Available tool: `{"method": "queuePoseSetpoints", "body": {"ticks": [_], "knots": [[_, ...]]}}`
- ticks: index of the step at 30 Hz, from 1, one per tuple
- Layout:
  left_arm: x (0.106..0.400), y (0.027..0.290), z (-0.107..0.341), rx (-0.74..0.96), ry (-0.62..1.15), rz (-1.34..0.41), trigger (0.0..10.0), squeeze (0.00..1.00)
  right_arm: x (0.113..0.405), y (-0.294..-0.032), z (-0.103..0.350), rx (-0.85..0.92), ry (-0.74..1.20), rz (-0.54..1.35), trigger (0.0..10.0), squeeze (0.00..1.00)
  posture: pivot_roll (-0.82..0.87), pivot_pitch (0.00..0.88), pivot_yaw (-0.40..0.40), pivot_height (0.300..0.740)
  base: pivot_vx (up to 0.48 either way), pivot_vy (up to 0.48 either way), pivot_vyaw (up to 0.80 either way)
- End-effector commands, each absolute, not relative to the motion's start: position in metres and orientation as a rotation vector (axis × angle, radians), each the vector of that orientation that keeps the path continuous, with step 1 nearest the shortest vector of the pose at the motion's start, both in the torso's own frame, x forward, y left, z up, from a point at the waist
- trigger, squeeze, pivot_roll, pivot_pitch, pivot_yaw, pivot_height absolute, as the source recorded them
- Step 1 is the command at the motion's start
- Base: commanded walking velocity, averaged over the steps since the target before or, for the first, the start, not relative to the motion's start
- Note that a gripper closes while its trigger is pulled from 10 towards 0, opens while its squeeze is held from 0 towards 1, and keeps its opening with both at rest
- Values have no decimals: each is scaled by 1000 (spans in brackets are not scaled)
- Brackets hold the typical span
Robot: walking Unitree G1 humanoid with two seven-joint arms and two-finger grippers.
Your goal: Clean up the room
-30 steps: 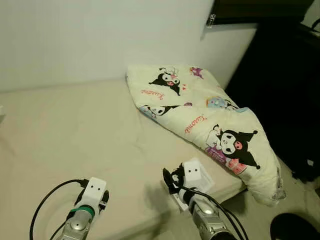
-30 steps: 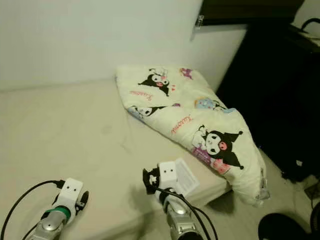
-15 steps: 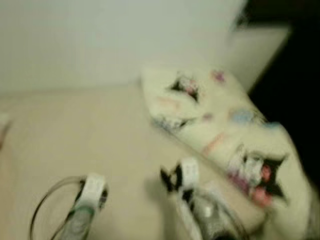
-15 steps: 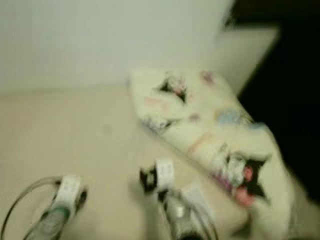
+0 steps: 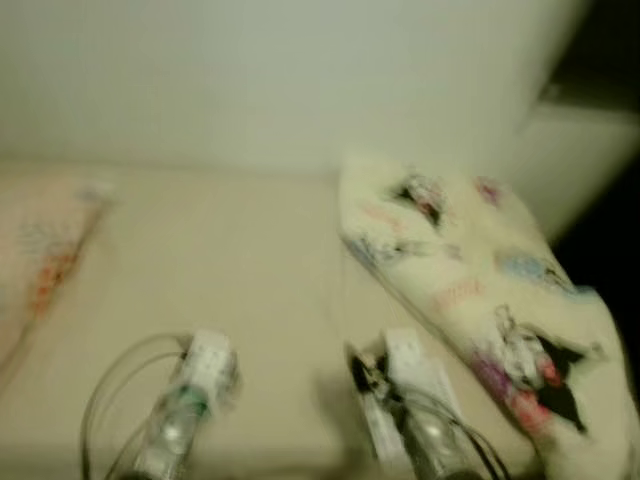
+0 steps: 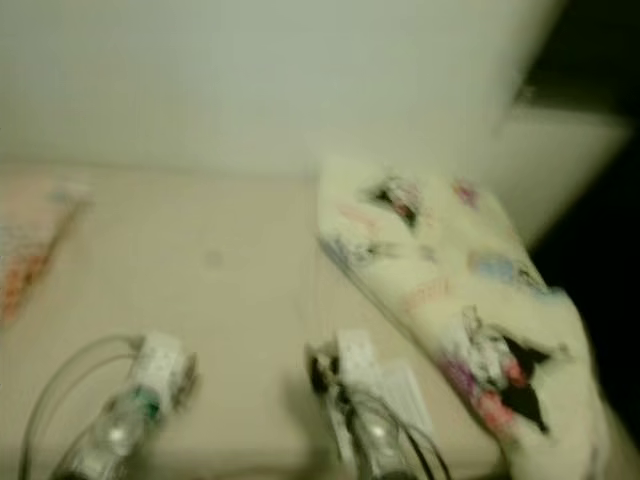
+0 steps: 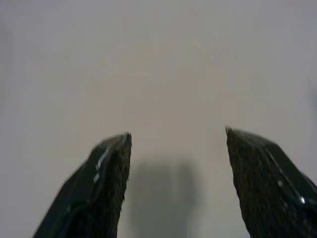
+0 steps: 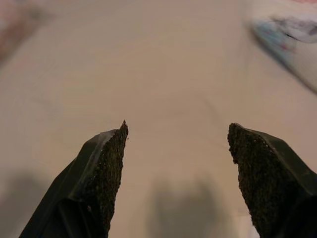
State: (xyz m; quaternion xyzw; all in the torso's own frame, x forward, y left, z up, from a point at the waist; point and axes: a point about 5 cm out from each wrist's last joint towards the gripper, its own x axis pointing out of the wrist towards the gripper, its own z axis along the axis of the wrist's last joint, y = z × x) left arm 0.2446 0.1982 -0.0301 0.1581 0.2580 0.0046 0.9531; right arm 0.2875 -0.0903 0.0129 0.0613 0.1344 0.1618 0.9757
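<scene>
A folded cream blanket (image 5: pixel 470 260) printed with cartoon figures lies on the right side of a beige bed (image 5: pixel 240 290), against the white wall. Both arms reach over the bed's near edge. My left gripper (image 7: pixel 177 136) hangs open above bare sheet, nothing between its fingers. My right gripper (image 8: pixel 176 129) is open too, over bare sheet, with a corner of the blanket (image 8: pixel 292 34) off to one side. In the eye views the left wrist (image 5: pixel 200 370) sits left of the right wrist (image 5: pixel 400 375), which is just left of the blanket. The picture is blurred.
A patterned cloth or pillow (image 5: pixel 45 260) with orange marks lies at the bed's left edge. A dark piece of furniture (image 5: pixel 610 200) stands to the right beyond the blanket. Open sheet lies between the pillow and the blanket.
The whole picture has shifted: the camera turned left, so the blanket sits further right and the patterned cloth came into view on the left. Both grippers keep their places.
</scene>
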Motion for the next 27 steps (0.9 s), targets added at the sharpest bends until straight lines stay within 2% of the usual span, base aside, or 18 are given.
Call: {"method": "queuePoseSetpoints", "body": {"ticks": [1,4,12,19,27], "knots": [[251,188,-27,315,506,-16,10000,0,284,-102,7,112,299,295,10000,0,94,0,-23,740,0,0,0],[251,188,-27,317,510,-19,10000,0,285,-102,7,113,298,295,10000,0,97,3,-23,740,0,0,0],[250,187,-27,306,510,-15,10000,0,285,-104,7,110,298,294,10000,0,95,4,-25,740,-410,0,0],[248,188,-29,303,519,-17,10000,0,285,-103,6,107,304,296,10000,0,94,7,-26,740,0,0,0],[247,189,-30,298,522,-14,10000,0,284,-103,5,106,307,295,10000,0,95,9,-26,740,-381,0,0]]}}
